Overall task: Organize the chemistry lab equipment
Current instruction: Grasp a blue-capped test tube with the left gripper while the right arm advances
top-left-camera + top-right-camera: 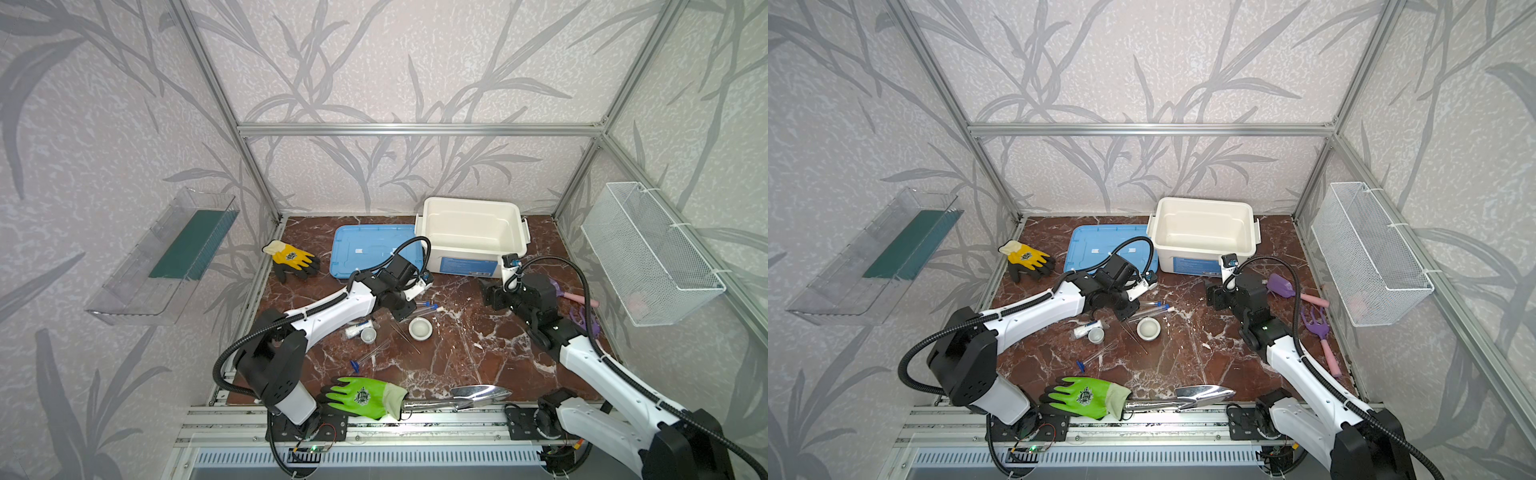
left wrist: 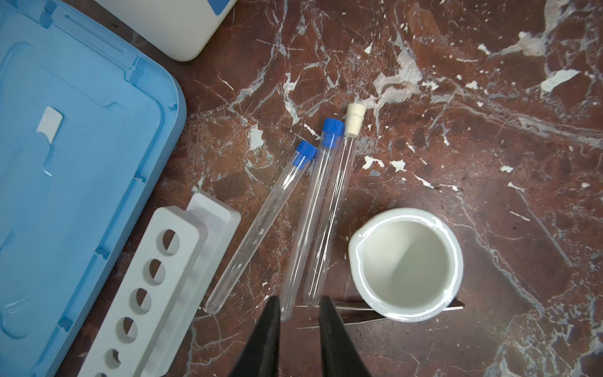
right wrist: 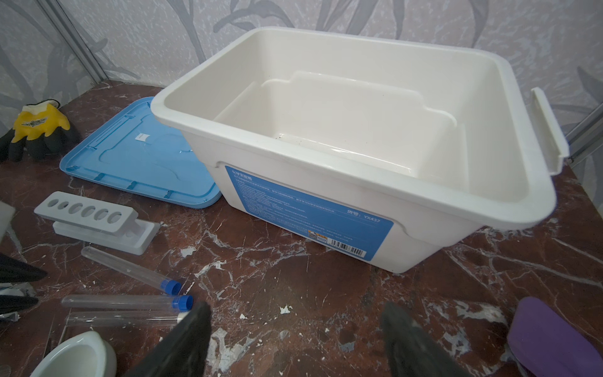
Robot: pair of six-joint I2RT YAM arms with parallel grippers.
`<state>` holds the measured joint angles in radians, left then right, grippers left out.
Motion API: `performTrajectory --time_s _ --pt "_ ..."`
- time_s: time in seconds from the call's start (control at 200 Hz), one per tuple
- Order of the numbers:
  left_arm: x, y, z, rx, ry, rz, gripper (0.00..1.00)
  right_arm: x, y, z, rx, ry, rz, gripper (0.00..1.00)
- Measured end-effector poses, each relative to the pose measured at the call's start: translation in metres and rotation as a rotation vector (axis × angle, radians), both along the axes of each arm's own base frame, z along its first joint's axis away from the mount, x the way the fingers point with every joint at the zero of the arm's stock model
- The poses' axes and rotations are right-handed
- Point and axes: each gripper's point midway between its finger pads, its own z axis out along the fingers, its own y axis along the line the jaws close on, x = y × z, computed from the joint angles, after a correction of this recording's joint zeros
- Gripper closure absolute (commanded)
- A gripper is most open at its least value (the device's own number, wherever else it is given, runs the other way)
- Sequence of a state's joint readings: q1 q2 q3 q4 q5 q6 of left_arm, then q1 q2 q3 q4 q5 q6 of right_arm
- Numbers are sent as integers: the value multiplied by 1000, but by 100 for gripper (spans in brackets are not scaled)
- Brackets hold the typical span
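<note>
L gripper (image 2: 299,301): I'm holding the jaws at a slim gap, hovering above the round closed ends of 2 test tubes, the blue-cap tube (image 2: 310,222) and the white-cap tube (image 2: 332,209). The pads aren't biting or bracketing yet. R gripper (image 3: 293,342): hanging wide open and empty in front of the white bin (image 3: 326,196).

Handling, my read: the tubes are looking light, stiff, slick and round, so prob rolling or squirting out of a pinch. Thin walls, so I'm going easy on force. 2 in one pinch is looking sketchy. I'm rating mid-body or just under the cap safer than the domed tip.

Third tube (image 2: 261,228) is lying just beside them, with the empty rack (image 2: 169,267) beyond it. Bowl (image 2: 406,264) is sitting beside the tweezers (image 2: 354,306), near the white-cap tube.

Text: the blue bin label is reading "YX437" plus a barcode. Rest is too small.
</note>
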<state>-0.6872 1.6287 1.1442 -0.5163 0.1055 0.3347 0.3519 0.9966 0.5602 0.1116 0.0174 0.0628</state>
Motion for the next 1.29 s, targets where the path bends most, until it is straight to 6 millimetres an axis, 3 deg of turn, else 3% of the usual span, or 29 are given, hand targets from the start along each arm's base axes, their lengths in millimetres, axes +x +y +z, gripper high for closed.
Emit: performTrajectory --time_s 0.445,1.08,1.295 --pt "24 -6 -39 111 11 -24 73 1 0 -7 -4 3 1 19" --pt "39 -8 -67 188 13 -49 71 3 1 -16 -7 12 2 19" --pt "46 -13 -67 191 -5 -55 71 5 2 -22 -11 25 5 19"
